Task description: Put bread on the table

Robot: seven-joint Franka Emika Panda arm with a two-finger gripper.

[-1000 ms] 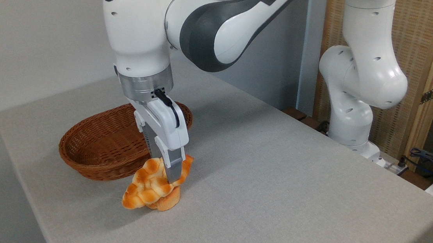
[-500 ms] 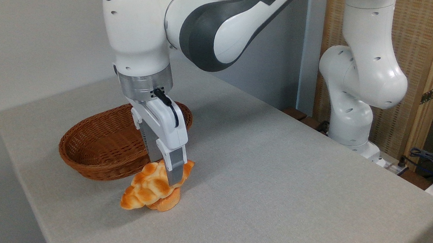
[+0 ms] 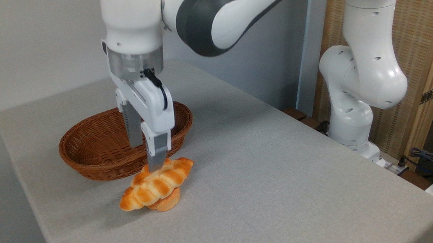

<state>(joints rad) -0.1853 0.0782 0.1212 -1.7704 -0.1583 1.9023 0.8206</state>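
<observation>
The braided golden loaf of bread (image 3: pixel 157 183) lies just in front of the basket, resting partly on a small round orange bun (image 3: pixel 168 202) and partly on the grey speckled table (image 3: pixel 281 182). My gripper (image 3: pixel 145 157) hangs right above the loaf's far end, open, with nothing between its fingers. The nearer fingertip (image 3: pixel 155 166) is at or just above the loaf's top; I cannot tell whether it touches.
A brown oval wicker basket (image 3: pixel 92 148) stands behind and left of the loaf, empty as far as its inside shows. The table's left edge runs close by. At the back right are the arm's white base (image 3: pixel 351 121), a wooden screen and some cables.
The gripper has opened, let go of the loaf, and risen up and slightly left. The loaf has settled flatter on the bun and table.
</observation>
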